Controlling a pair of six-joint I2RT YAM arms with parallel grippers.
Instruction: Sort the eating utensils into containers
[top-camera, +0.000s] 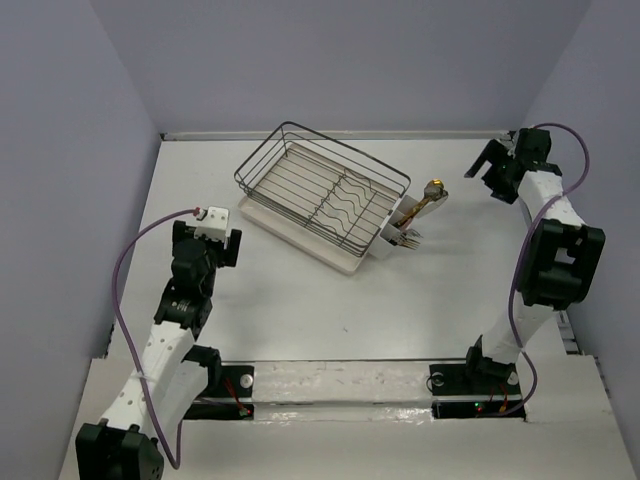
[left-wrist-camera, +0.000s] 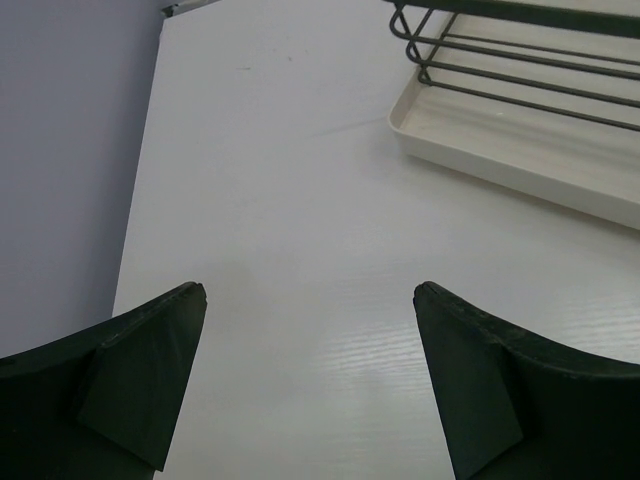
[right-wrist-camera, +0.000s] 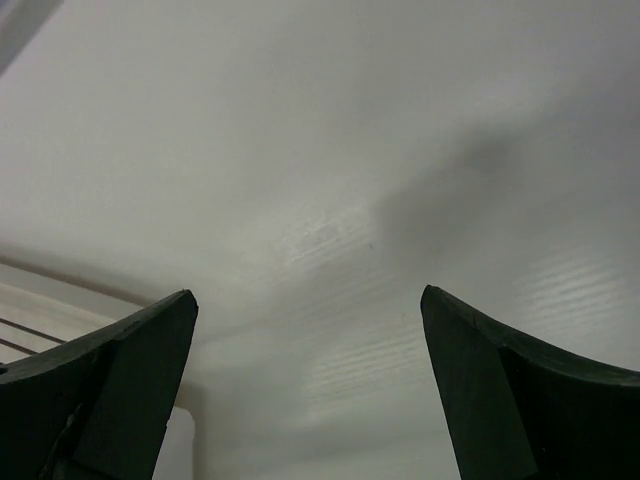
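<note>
The white cutlery holder (top-camera: 384, 244) hangs on the near right corner of the black wire dish rack (top-camera: 320, 190). Eating utensils stand in it; gold handles (top-camera: 427, 198) lean out to the right, and fork tines (top-camera: 408, 238) show by the holder. My left gripper (top-camera: 232, 247) is open and empty, well above the table left of the rack. In the left wrist view its fingers (left-wrist-camera: 150, 350) frame bare table. My right gripper (top-camera: 485, 163) is open and empty at the far right, apart from the utensils. Its fingers (right-wrist-camera: 500, 380) also frame bare table.
The rack sits on a cream drain tray (top-camera: 300, 232), whose corner shows in the left wrist view (left-wrist-camera: 520, 150) under the rack's wires (left-wrist-camera: 500, 45). Grey walls close the table at the left, back and right.
</note>
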